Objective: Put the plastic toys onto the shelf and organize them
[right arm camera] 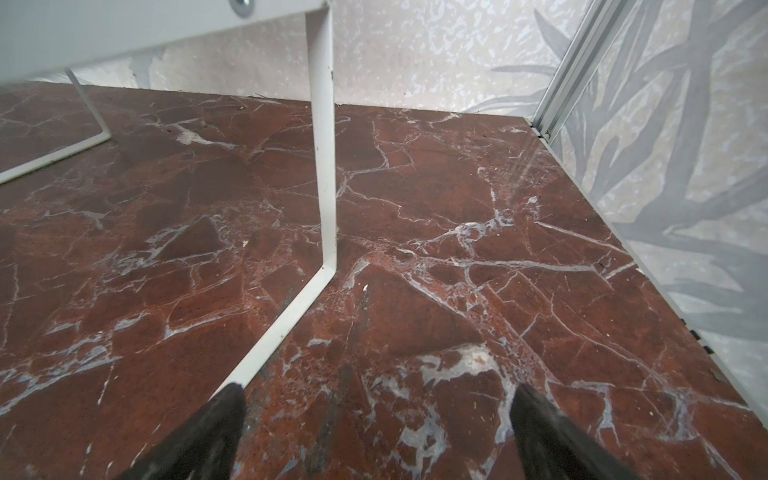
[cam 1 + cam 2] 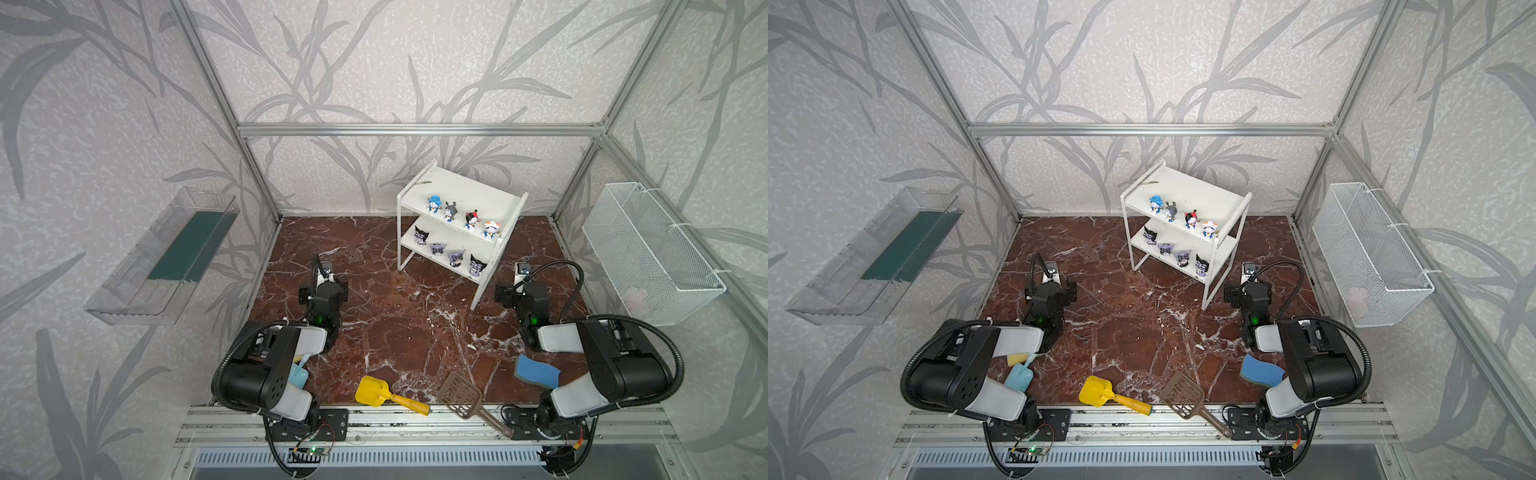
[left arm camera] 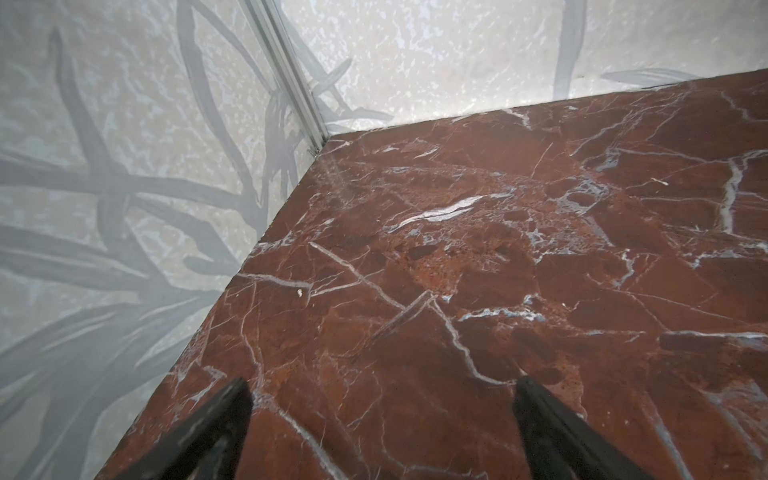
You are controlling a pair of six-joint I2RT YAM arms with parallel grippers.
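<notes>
The left gripper (image 3: 382, 399) has its two black fingers (image 3: 216, 428) spread wide. Only the red marble table (image 3: 498, 249) shows between them, and they grip no toy. The right gripper (image 1: 378, 399) is the same: its fingers (image 1: 552, 436) stand far apart over bare table.

The shelf (image 2: 457, 191) is white and has two levels. In both top views it stands in front of the right fingers, a little toward the left arm's side. In the right wrist view its thin white foot runs along the table right up to the tip of one right finger. It is just beside that finger, but I cannot tell if they touch. The shelf is well apart from the left fingers, only a little ahead of them and off toward the right arm.

All eight plastic toys (image 2: 450, 211) stand upright on the shelf, higher than both grippers' fingers. Four with heads of different colours (image 2: 471, 219) stand in a row on the upper level. Four black and purple ones (image 2: 456, 257) with pointed ears stand in a row on the lower level, closer to the right fingers.

A yellow scoop (image 2: 372, 390), a brown scoop (image 2: 461, 395) and a blue sponge (image 2: 534, 370) lie on the table behind the fingers.
</notes>
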